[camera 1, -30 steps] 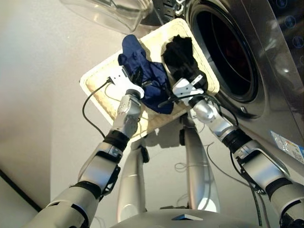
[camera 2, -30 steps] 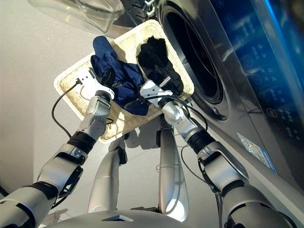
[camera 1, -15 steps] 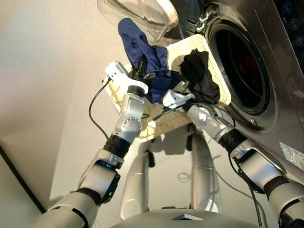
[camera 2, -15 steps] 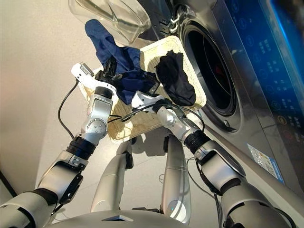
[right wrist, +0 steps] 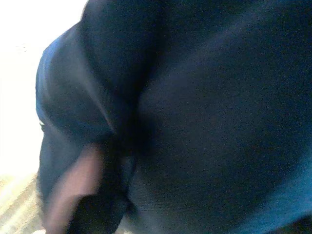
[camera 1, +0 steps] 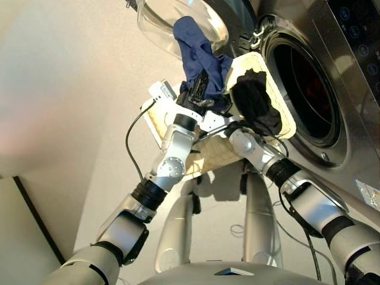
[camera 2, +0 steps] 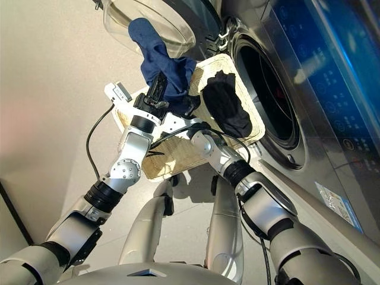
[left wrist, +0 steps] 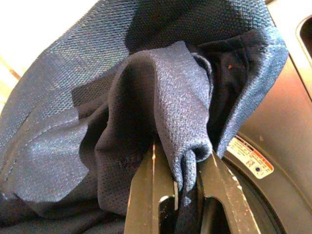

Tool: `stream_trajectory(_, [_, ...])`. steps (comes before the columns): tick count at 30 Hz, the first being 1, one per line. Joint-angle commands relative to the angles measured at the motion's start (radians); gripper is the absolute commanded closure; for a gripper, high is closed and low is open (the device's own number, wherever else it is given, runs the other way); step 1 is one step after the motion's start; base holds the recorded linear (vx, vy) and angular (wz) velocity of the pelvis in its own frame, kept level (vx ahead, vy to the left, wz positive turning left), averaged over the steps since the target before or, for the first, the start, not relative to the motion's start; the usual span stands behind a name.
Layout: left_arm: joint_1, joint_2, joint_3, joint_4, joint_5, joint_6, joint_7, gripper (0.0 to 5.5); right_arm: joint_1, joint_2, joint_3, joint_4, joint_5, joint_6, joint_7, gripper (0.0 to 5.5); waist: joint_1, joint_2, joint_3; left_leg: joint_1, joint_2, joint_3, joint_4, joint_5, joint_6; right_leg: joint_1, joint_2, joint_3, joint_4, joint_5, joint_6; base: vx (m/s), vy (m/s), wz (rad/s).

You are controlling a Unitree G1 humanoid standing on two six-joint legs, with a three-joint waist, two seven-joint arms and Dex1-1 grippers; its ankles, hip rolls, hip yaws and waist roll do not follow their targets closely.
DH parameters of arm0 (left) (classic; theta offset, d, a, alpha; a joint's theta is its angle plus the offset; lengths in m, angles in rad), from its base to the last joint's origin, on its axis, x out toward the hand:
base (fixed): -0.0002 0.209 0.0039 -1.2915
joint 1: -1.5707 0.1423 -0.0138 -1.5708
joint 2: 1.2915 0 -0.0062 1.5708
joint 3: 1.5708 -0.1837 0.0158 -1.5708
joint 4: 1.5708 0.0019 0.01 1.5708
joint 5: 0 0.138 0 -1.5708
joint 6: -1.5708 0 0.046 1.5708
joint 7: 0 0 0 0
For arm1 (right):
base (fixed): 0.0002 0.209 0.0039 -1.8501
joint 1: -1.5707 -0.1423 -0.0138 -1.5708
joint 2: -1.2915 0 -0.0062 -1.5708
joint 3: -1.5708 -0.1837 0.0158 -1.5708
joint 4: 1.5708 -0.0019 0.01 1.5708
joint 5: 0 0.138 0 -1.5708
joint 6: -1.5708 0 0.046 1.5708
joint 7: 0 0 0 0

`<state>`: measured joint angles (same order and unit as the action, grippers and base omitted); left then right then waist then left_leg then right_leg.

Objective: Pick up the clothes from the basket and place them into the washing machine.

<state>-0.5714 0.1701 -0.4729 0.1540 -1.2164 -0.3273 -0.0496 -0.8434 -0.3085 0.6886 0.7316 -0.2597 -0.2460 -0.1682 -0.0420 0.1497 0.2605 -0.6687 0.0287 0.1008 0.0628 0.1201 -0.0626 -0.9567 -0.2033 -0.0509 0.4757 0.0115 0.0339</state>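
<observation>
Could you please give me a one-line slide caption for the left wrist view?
Left gripper pinching a fold of the navy garment, washing machine behind.

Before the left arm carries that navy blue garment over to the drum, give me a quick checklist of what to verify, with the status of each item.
1. Left gripper shut on the navy blue fabric garment: ok, a fold sits pinched between its black fingers.
2. Garment lifted clear of the cream-white woven wicker basket: cannot tell, its lower end is hidden behind the arms.
3. Round glass porthole door open, drum hole of the dark grey washing machine unblocked: ok.
4. Right gripper free of the navy cloth: cannot tell, cloth fills its wrist view.
5. Black garment lying in the basket: ok.
</observation>
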Motion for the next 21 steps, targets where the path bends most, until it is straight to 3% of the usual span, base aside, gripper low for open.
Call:
stream_trajectory(1, [-0.002, 0.041, -0.010, -0.108, 0.007, -0.034, -0.026, 5.50, -0.090, 0.063, -0.040, -0.004, -0.006, -0.038, -0.055, 5.50, 0.012, 0.025, -0.019, 0.079, 0.043, -0.020, 0.125, -0.145, -0.031, 0.091, -0.022, 0.011, -0.208, 0.152, 0.120, 0.000, 0.000, 0.000])
stream_trajectory(2, [0.000, 0.041, 0.000, -0.096, 0.014, -0.037, -0.018, 4.49, -0.085, 0.060, -0.045, -0.009, -0.007, -0.038, -0.063, 5.50, 0.011, 0.024, -0.018, 0.080, 0.043, -0.020, 0.126, -0.146, -0.030, 0.093, -0.021, 0.011, -0.208, 0.152, 0.120, 0.000, 0.000, 0.000])
stream_trajectory(3, [0.002, 0.038, 0.007, -0.084, 0.020, -0.041, -0.010, 0.30, -0.080, 0.058, -0.050, -0.011, -0.006, -0.039, -0.068, 5.50, 0.010, 0.022, -0.018, 0.081, 0.045, -0.019, 0.127, -0.146, -0.030, 0.094, -0.021, 0.011, -0.208, 0.152, 0.119, 0.000, 0.000, 0.000])
stream_trajectory(4, [0.002, 0.035, 0.021, -0.065, 0.032, -0.049, 0.003, 0.00, -0.072, 0.053, -0.057, -0.014, -0.006, -0.037, -0.079, 5.50, 0.008, 0.020, -0.017, 0.082, 0.046, -0.019, 0.128, -0.147, -0.030, 0.095, -0.021, 0.011, -0.208, 0.152, 0.120, 0.000, 0.000, 0.000])
stream_trajectory(7, [0.000, 0.030, 0.085, -0.006, 0.063, -0.084, 0.057, 0.00, -0.043, 0.031, -0.089, -0.029, -0.003, -0.032, -0.119, 5.50, 0.002, 0.012, -0.015, 0.082, 0.047, -0.020, 0.135, -0.151, -0.030, 0.097, -0.019, 0.012, -0.208, 0.151, 0.120, 0.000, 0.000, 0.000])
stream_trajectory(16, [0.079, 0.017, 0.275, 0.113, 0.087, -0.133, 0.123, 0.00, 0.047, -0.035, -0.239, -0.020, -0.066, 0.000, -0.290, 5.50, -0.010, 0.006, -0.010, 0.057, 0.045, -0.019, 0.151, -0.163, -0.023, 0.069, -0.019, 0.017, -0.186, 0.143, 0.116, 0.000, 0.000, 0.000])
stream_trajectory(21, [0.154, 0.016, 0.339, 0.234, 0.137, -0.127, 0.159, 0.00, 0.038, -0.056, -0.378, 0.043, -0.021, 0.028, -0.411, 5.50, -0.002, 0.012, 0.000, 0.033, 0.040, -0.023, 0.167, -0.168, -0.017, 0.036, -0.026, 0.026, -0.149, 0.132, 0.115, 0.000, 0.000, 0.000])
